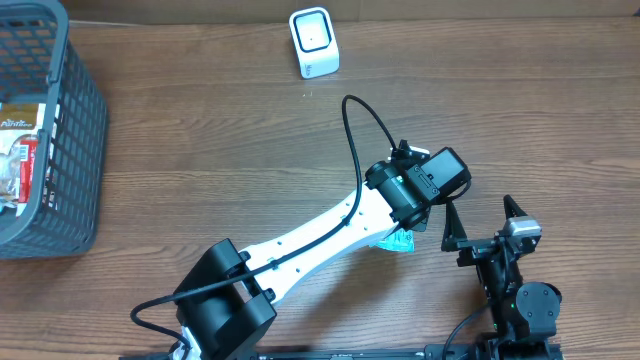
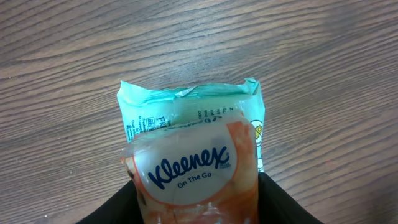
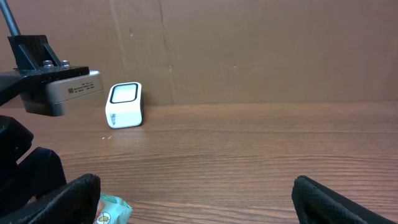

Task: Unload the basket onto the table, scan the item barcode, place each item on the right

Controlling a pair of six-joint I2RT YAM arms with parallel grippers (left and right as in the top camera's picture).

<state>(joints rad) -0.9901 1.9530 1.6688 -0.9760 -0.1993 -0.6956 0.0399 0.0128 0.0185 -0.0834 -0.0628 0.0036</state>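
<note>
Overhead, your left arm hides most of the pack (image 1: pixel 398 241), which is well short of the scanner (image 1: pixel 314 42); only a teal corner shows. The left wrist view gives you its crinkly soft wrap, label up, above the wood-grain table (image 2: pixel 62 50), with the left claw (image 2: pixel 197 186) clamped on its sides. Your right claw (image 3: pixel 199 208) gapes wide.

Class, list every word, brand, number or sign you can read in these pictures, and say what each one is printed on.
"Kleenex": tissue pack, front label.
"On The Go": same label, below the brand.
Fine print on the pack's green top: too small to read.
Printing on the packets in the basket: blurred.
Label on the grey block in the right wrist view: too small.
</note>
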